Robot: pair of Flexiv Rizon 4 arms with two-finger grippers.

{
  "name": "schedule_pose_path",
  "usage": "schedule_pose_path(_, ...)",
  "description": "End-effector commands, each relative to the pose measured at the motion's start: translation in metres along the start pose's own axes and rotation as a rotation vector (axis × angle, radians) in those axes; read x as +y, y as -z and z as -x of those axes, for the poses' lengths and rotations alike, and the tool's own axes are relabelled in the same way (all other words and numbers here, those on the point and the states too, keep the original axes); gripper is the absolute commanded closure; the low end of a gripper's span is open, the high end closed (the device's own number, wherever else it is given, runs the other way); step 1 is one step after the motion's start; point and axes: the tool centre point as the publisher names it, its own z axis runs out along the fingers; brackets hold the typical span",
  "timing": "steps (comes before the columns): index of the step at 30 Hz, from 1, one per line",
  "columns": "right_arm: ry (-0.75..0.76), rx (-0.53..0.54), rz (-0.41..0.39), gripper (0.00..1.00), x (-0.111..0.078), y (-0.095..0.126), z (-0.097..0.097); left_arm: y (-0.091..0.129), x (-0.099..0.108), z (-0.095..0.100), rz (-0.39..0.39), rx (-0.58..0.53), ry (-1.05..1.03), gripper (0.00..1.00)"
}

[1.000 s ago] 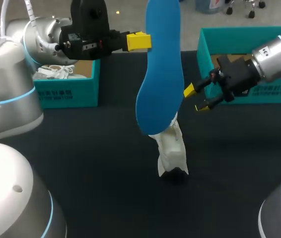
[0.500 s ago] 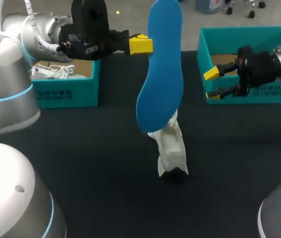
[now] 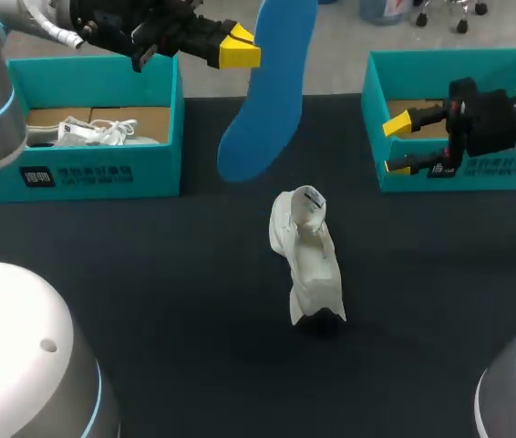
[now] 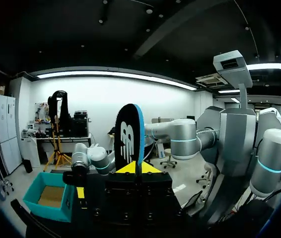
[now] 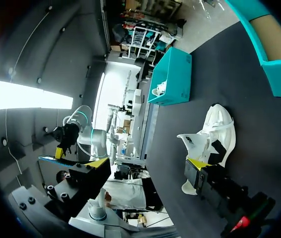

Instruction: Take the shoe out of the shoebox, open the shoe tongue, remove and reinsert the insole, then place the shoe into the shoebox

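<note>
Your left gripper [image 3: 247, 47] is clenched on the blue insole [image 3: 260, 109], which hangs down from its fingers. The white shoe [image 3: 307, 260] stands on the table below it. Your right gripper [image 3: 402, 144] is spread, empty, beside the shoebox [image 3: 459, 64].

Head view: even overhead light, med bright. Black table [image 3: 149, 301] soaks it up, so shadows barely show on it. White shoe [image 3: 306, 260] stands out clean, no glare. Mild sheen on robot's white shells [image 3: 21, 356]. L wrist view: foreground dim, insole [image 4: 129, 141] backlit by ceiling strip lights, flare off one lamp. R wrist view: strip light blown out, table dark.
</note>
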Motion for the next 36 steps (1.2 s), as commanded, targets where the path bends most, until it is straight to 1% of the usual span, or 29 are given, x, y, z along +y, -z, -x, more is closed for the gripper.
schedule_pose_path(1,0.000,-0.001,0.002,0.00,0.000,-0.001,0.000,0.001,-0.004,-0.008,0.036,-0.018,0.004,1.00)
schedule_pose_path(6,0.000,-0.001,0.002,0.00,0.000,-0.001,0.000,0.001,-0.004,-0.008,0.036,-0.018,0.004,1.00)
schedule_pose_path(7,0.000,-0.001,0.002,0.00,0.000,-0.001,0.000,0.001,0.003,-0.004,0.095,-0.033,-0.063,1.00)
schedule_pose_path(8,0.000,-0.001,0.002,0.00,0.000,-0.001,0.000,0.002,0.008,0.000,0.100,-0.042,-0.104,1.00)
schedule_pose_path(9,0.000,-0.001,0.002,0.00,0.000,-0.001,0.000,0.003,0.013,0.002,0.146,-0.033,-0.169,1.00)
schedule_pose_path(10,0.000,-0.001,0.002,0.00,0.000,-0.001,0.000,0.004,0.016,0.004,0.169,-0.039,-0.202,1.00)
schedule_pose_path(11,0.000,-0.001,0.002,0.00,0.000,-0.001,0.000,0.004,0.019,0.007,0.215,-0.029,-0.280,1.00)
schedule_pose_path(13,0.000,-0.001,0.002,0.00,0.000,-0.001,0.000,0.003,0.023,0.012,0.228,-0.033,-0.362,1.00)
schedule_pose_path(14,0.000,-0.001,0.002,0.00,0.000,-0.001,0.000,0.003,0.026,0.014,0.284,-0.015,-0.451,1.00)
schedule_pose_path(15,0.000,-0.001,0.002,0.00,0.000,-0.001,0.000,0.003,0.030,0.017,0.316,-0.001,-0.512,1.00)
schedule_pose_path(17,0.000,-0.001,0.002,0.00,0.000,-0.001,0.000,0.002,0.033,0.021,0.330,0.011,-0.627,1.00)
schedule_pose_path(19,0.000,-0.001,0.002,0.00,0.000,-0.001,0.000,0.001,0.038,0.027,0.388,0.032,-0.793,1.00)
schedule_pose_path(20,0.000,-0.001,0.002,0.00,0.000,-0.001,0.000,0.002,0.041,0.031,0.392,0.017,-0.849,1.00)
schedule_pose_path(36,0.000,-0.001,0.002,0.00,0.000,-0.001,0.000,0.002,0.041,0.031,0.392,0.017,-0.849,1.00)
